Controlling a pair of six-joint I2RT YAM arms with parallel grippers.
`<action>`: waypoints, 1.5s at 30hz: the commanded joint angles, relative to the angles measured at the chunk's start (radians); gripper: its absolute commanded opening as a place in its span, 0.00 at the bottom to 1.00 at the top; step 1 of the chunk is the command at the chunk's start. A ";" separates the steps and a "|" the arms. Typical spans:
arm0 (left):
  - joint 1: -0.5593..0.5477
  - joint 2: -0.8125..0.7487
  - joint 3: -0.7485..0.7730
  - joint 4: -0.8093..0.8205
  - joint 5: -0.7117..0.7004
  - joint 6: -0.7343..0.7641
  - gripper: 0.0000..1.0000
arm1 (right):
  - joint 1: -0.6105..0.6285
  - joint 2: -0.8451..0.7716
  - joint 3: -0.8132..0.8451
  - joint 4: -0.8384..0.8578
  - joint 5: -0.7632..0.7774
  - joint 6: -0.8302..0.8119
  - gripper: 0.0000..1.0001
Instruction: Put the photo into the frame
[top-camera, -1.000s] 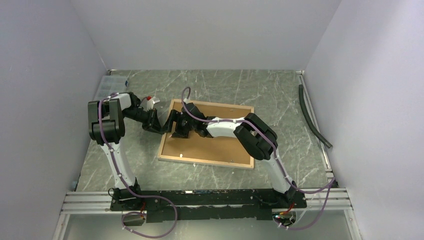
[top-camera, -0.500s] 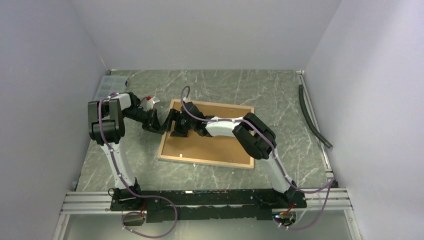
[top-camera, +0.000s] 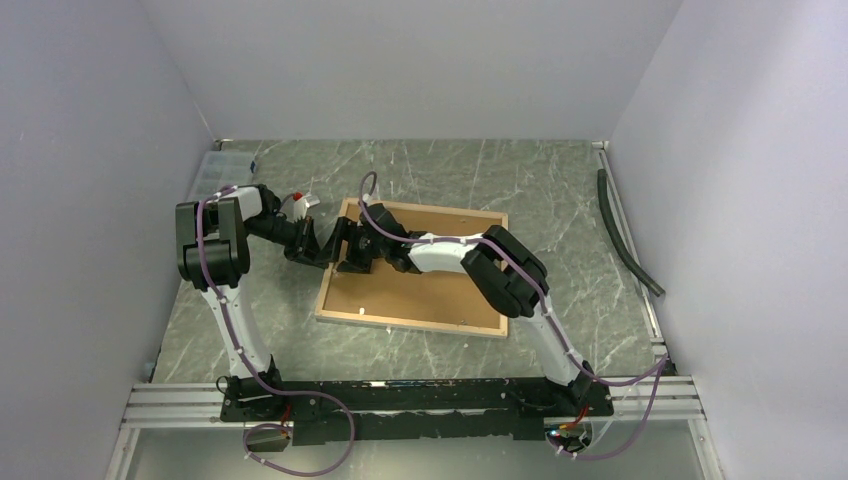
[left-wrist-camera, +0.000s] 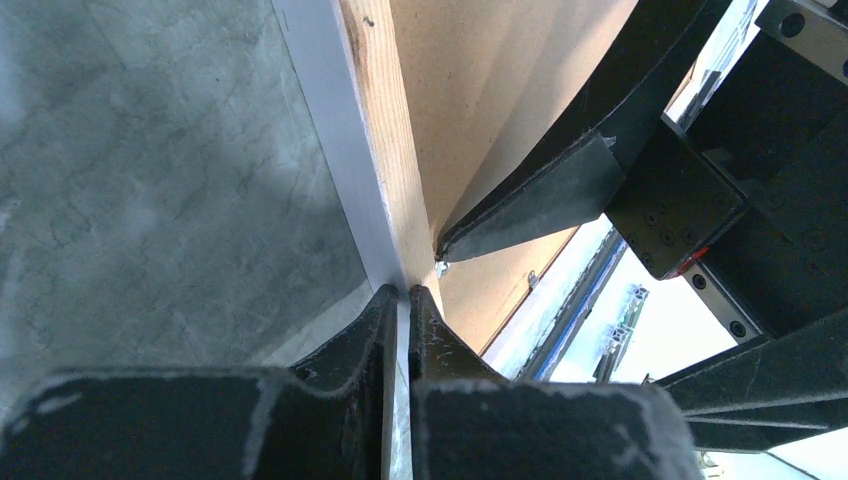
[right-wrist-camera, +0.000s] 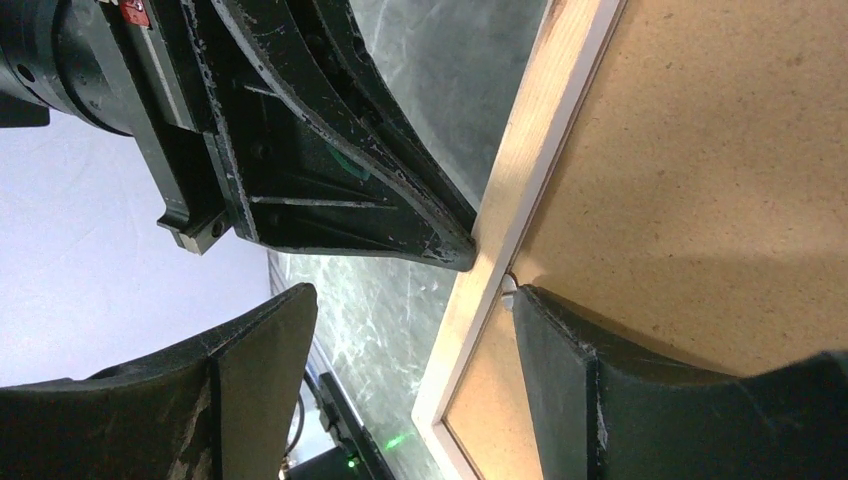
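**Frame** (top-camera: 410, 324): large rectangle lying flat and back side up near the middle of the bench (top-camera: 560, 200), set slightly askew to the bench edges. The light-wood back rim is uppermost. The thin white front rim shows along the outer edge in both wrist views.

**Backing panel** (top-camera: 425, 290): plain brown fibreboard seated inside the wood rim and filling it.

**Left arm** (top-camera: 210, 245): reaches in from the left side. The left jaws are clenched, with only a sliver between the tips. They are set against the frame's left rim from outside, where the white edge meets the wood. Whether they pinch the white lip cannot be told.

**Right arm** (top-camera: 505, 270): stretched across the backing panel from the right. The right jaws are released and spread wide, straddling the same left rim just beside the left jaws. One tip hangs over bare bench outside the frame. The other sits at the inner edge of the rim over the panel, next to a small pale tab (right-wrist-camera: 508, 283). They are not closed on the rim.

**Bench**: grey-green marbled surface enclosed by pale walls.

**Black hose** (top-camera: 628, 235): lies along the right edge, well apart from the frame.

**Clear box** (top-camera: 212, 170): stands in the far left corner, behind the left arm
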 joint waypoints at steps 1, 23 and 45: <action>-0.023 0.003 -0.030 0.063 -0.048 0.020 0.09 | 0.006 0.035 0.024 0.009 -0.017 -0.001 0.76; -0.023 -0.006 -0.027 0.059 -0.038 0.022 0.08 | 0.010 0.055 0.046 0.005 -0.048 0.002 0.74; 0.018 -0.085 0.053 -0.060 -0.049 0.062 0.16 | -0.135 -0.203 -0.038 -0.088 -0.023 -0.182 0.88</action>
